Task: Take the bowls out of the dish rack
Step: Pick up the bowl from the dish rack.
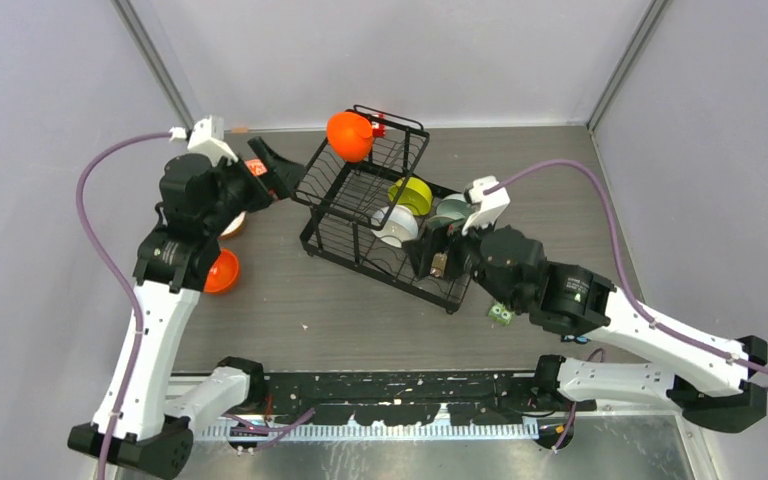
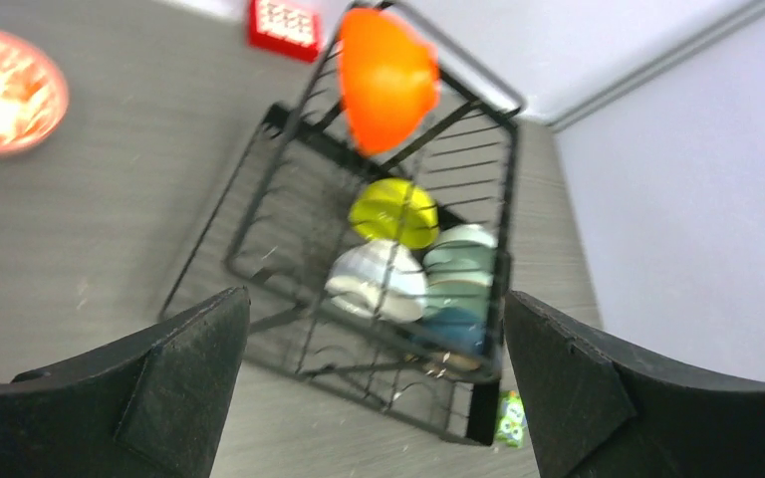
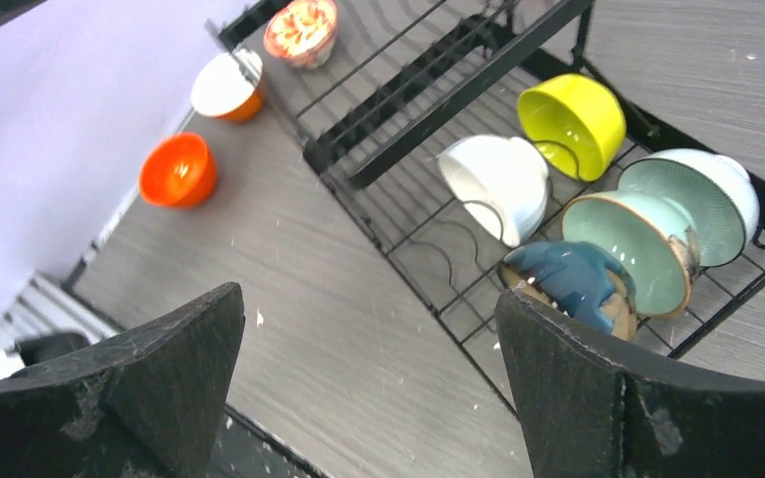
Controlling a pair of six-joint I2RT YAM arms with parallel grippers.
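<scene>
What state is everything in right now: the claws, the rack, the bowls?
Left gripper: open, empty.
Right gripper: open, empty.
Rack: upright, six bowls aboard.
Top orange bowl: tipped, on upper tier.
Yellow bowl: lower tier, on its side.
White bowl: lower tier, on its side.
Mint bowls: lower tier, on edge.
Dark bowl: lower tier, on edge.
Table bowls: out, upright.

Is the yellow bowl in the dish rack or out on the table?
In: the yellow bowl lies on its side on the dish rack wires, beside the white bowl.

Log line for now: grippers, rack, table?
left gripper open, empty | right gripper open, empty | dish rack: five bowls low, orange bowl on top | table: three bowls
</scene>
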